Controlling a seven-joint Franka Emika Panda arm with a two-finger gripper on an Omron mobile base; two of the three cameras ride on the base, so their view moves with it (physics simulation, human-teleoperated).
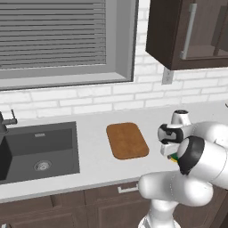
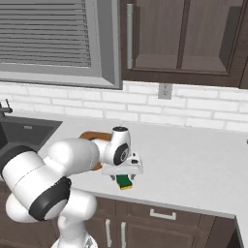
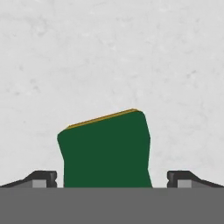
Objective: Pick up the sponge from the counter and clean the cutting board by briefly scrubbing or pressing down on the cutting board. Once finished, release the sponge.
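Sponge (image 3: pixel 106 151) between spread end effector (image 3: pixel 112 178) fingers.

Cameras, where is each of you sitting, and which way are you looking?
Left base view: rides on the base behind the arm's left side, looking forward and down at the counter, sink and cutting board; the white arm rises at lower right.
Right base view: behind the arm's right side, looking at the same counter; the arm rises at lower left, hand above the sponge.
Hand view: on the hand, looking down at the sponge between the fingertips.
Both base views share the cutting board.
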